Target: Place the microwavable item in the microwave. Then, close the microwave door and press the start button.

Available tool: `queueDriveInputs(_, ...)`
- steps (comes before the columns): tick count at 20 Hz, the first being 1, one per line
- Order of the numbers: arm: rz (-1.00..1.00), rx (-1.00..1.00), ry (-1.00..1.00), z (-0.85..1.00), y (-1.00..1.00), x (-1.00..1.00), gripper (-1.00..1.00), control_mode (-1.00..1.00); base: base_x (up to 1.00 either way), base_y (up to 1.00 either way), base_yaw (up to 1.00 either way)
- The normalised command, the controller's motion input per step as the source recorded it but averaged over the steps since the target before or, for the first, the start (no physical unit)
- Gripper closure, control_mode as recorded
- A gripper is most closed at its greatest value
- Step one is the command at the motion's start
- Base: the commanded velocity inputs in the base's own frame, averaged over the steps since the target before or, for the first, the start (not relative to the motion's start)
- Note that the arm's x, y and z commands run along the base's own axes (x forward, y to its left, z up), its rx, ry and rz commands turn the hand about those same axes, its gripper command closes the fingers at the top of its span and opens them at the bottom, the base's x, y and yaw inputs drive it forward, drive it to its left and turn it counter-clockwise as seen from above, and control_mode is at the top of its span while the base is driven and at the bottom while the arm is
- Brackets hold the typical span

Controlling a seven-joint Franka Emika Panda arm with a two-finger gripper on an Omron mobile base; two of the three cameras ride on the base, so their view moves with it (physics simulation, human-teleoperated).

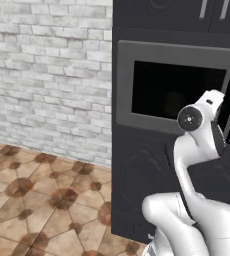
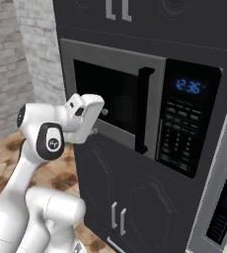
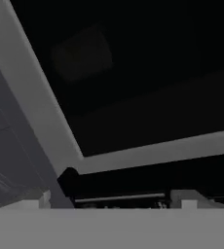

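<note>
Claw (image 2: 99,121): sitting close against the lower left part of the microwave door (image 2: 110,99), carrying nothing that I can see; whether its fingers are standing apart or together, I cannot tell, as the white hand is covering them.
Microwave door: appearing to be lying flush with the dark cabinet front, its black handle (image 2: 145,108) running upright at the door's 3 o'clock edge.
Microwavable item: a dim, paler block (image 3: 82,56) is showing through the black window at about 11 o'clock in the hand view; I am judging this to be the cup inside the microwave (image 2: 135,108), but it is too faint to be sure.
Control panel (image 2: 182,133): sitting at 3 o'clock from the claw, with the blue clock display (image 2: 187,86) glowing at its top.
Step in hand: probably moving on from the door to the start button.
Risk: the door may be resting just short of latched, so a press would be doing nothing; the broad claw may be catching the handle on its way across, or landing on a neighbouring key.
Hard to make out: the button labels are blurring together, so the start key is not identifiable; the left base view is cutting off the panel behind the arm.
</note>
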Motion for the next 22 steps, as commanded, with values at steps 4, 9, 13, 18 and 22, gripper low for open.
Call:
queueDriveInputs(4,0.05,0.18,0.10,0.05,-0.13,-1.00,-1.00,-1.00,0.00,0.00,0.00)
queueDriveInputs(9,0.12,0.26,0.04,0.00,-0.63,-1.00,-1.00,-1.00,0.00,0.00,0.00)
queueDriveInputs(13,0.18,0.28,0.00,-0.02,-0.70,-0.99,-1.00,-1.00,0.00,0.00,0.00)
queueDriveInputs(18,0.25,0.23,0.00,-0.35,-0.50,-0.45,-1.00,-1.00,0.00,0.00,0.00)
queueDriveInputs(22,0.26,0.13,-0.07,-0.43,-0.13,0.01,-1.00,-1.00,0.00,0.00,0.00)
